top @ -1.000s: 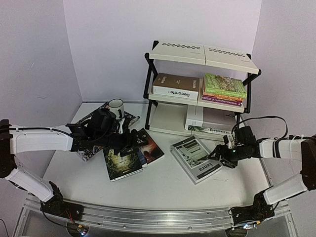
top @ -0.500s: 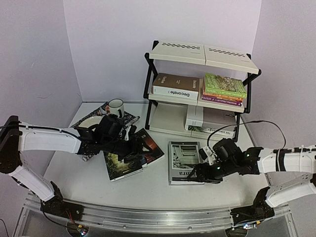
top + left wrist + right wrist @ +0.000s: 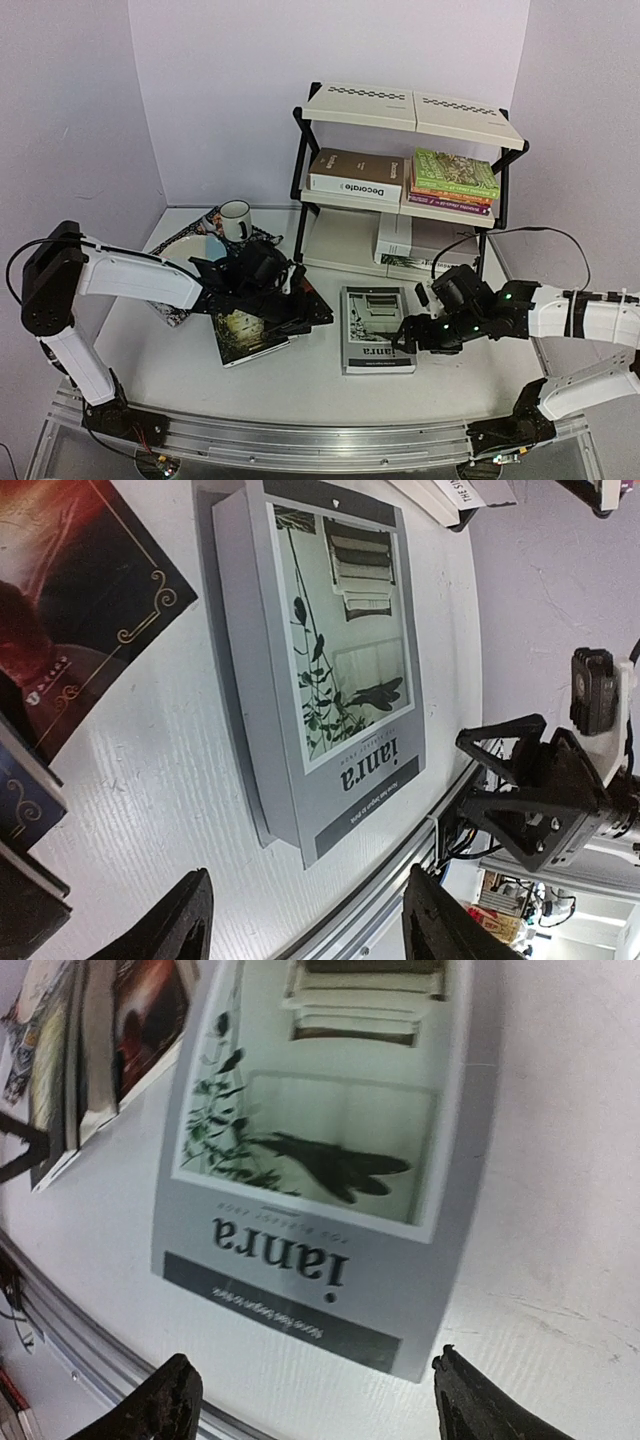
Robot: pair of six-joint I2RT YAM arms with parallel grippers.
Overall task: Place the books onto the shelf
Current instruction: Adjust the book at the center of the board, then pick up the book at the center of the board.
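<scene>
The grey-white "ianra" book (image 3: 375, 328) lies flat on the table in front of the shelf (image 3: 400, 110). My right gripper (image 3: 408, 335) hovers open at its right edge; in the right wrist view the cover (image 3: 320, 1160) fills the space ahead of the open right gripper (image 3: 325, 1400), which holds nothing. My left gripper (image 3: 300, 308) is open above the dark novels (image 3: 250, 330), and its wrist view shows the same book (image 3: 330, 660) beyond the empty left gripper (image 3: 305, 925). Shelved books include the brown "Decorate" (image 3: 355, 175), a green-topped stack (image 3: 455, 178) and white ones (image 3: 425, 245) on the lowest tier.
A white mug (image 3: 236, 217) stands on a dark patterned placemat (image 3: 175, 305) at the back left, beside a plate (image 3: 190, 245). An aluminium rail (image 3: 300, 440) runs along the near table edge. The right arm (image 3: 540, 790) shows in the left wrist view.
My right gripper swung left to the "ianra" book, which turned from slanted to square and slid left. My left arm reached further right over the dark novels.
</scene>
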